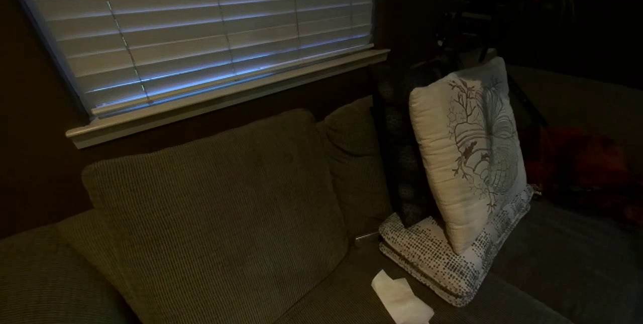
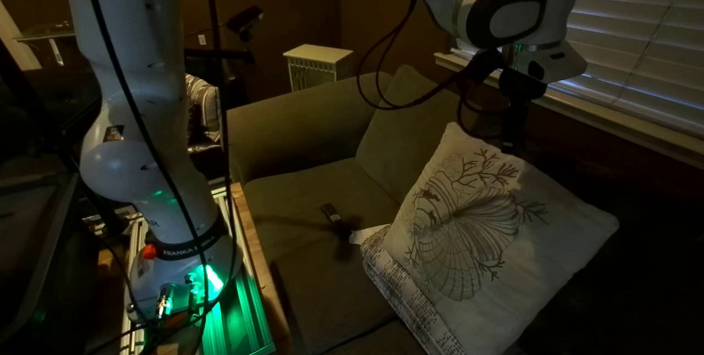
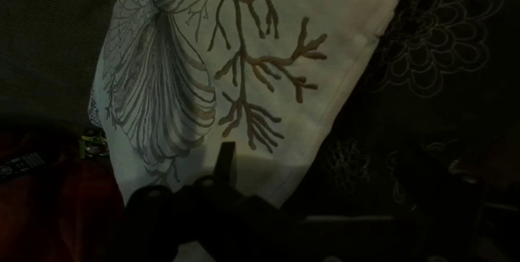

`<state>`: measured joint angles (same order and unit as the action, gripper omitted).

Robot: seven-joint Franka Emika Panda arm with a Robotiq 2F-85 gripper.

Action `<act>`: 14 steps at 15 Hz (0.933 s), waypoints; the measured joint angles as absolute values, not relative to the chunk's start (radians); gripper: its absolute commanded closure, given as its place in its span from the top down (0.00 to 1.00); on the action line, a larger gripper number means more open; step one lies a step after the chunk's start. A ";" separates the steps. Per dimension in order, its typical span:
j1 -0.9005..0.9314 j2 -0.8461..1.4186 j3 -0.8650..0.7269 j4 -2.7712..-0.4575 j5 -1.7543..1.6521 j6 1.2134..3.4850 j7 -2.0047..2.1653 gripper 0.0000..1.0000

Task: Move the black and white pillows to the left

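A plump white pillow [image 1: 477, 148] with a dark branching print leans upright on its edge, and its printed face also fills much of the wrist view. Behind it stands the black pillow [image 1: 402, 153], which shows pale flower outlines [image 3: 426, 63] in the wrist view. My gripper [image 3: 315, 148] is open near the upper edges of both. One dark finger [image 3: 226, 160] lies in front of the white pillow's face; the far finger is barely visible against the black pillow. In an exterior view the gripper [image 2: 512, 143] comes down at the white pillow's top edge; whether it touches is unclear.
A greyish-white patterned pillow [image 1: 432, 258] lies flat beneath the upright ones. Large olive back cushions [image 1: 216, 223] line the sofa under the window sill [image 1: 231, 95]. A white paper [image 1: 402, 296] and a dark remote [image 2: 331, 213] lie on the seat. Red cloth [image 1: 577, 158] is nearby.
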<state>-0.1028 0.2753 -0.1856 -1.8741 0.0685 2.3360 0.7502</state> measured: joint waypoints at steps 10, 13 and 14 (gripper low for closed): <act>-0.100 0.429 -0.195 -1.764 0.007 2.387 0.738 1.00; -0.100 0.469 -0.196 -1.739 0.007 2.440 0.738 1.00; -0.100 0.480 -0.196 -1.733 0.007 2.452 0.738 1.00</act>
<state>-0.0997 0.4803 -0.1955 -1.7326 0.0074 2.4524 0.7382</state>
